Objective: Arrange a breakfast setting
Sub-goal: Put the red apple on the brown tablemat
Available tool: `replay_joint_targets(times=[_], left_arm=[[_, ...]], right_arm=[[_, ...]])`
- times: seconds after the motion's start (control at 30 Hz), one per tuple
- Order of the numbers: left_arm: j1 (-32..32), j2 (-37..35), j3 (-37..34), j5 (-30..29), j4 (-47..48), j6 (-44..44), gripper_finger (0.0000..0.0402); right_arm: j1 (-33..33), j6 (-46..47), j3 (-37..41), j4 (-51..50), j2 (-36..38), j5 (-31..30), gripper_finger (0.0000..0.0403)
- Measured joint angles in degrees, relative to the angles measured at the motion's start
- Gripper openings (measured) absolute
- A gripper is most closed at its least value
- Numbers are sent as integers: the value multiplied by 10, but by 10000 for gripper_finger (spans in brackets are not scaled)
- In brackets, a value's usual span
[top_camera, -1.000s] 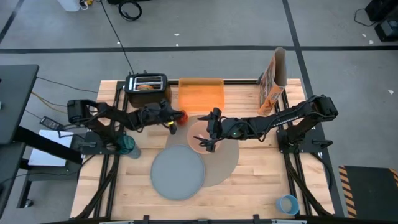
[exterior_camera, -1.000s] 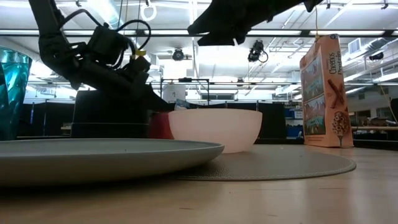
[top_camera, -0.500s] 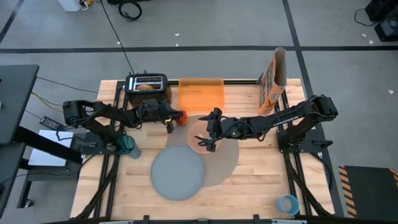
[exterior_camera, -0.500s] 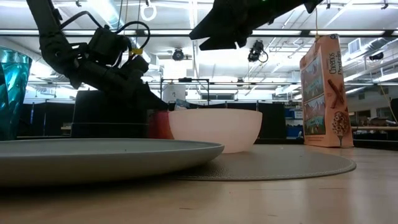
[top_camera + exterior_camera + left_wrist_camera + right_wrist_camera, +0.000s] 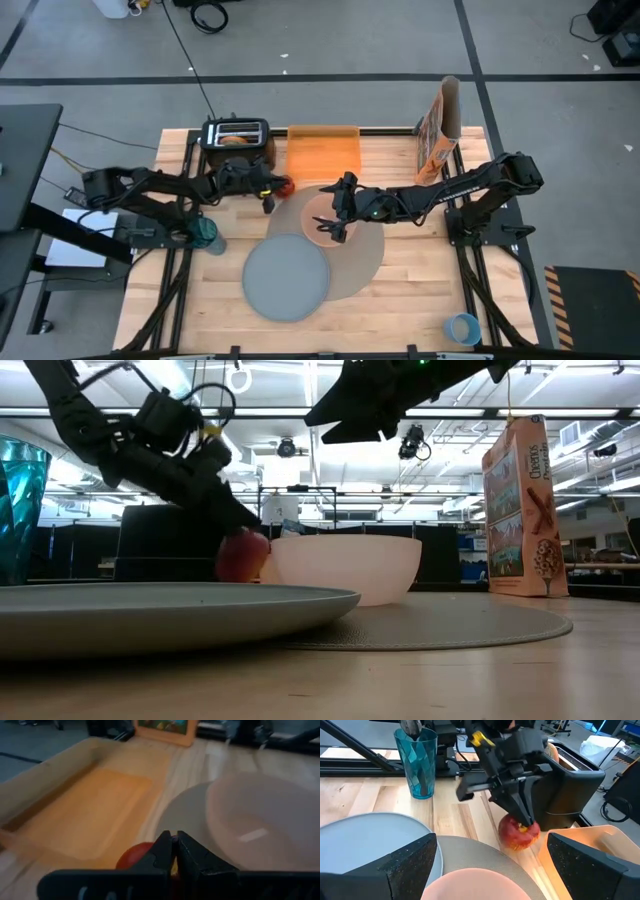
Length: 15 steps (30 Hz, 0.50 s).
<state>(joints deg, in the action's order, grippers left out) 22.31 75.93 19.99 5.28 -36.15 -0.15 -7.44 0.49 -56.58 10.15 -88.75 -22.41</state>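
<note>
On the large round taupe mat: pale pink bowl and grey round plate placed.
I see the left gripper pressed together at the red apple, bowl's ten o'clock; right gripper spread above; cup, spoon, bagel remain.

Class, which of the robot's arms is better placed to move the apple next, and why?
The left. Its gripper is already at the apple, fingers closed on the stem, while the right gripper hangs open above the bowl.
</note>
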Motion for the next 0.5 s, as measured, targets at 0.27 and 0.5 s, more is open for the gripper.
replay_joint_targets(times=[0.27,0.5], left_arm=[[-42,-17,0,-8,12,-11,20],[-68,-17,0,-27,36,-17,20]], right_arm=[[0,10,0,3,0,0,387],[-1,15,0,4,0,0,387]])
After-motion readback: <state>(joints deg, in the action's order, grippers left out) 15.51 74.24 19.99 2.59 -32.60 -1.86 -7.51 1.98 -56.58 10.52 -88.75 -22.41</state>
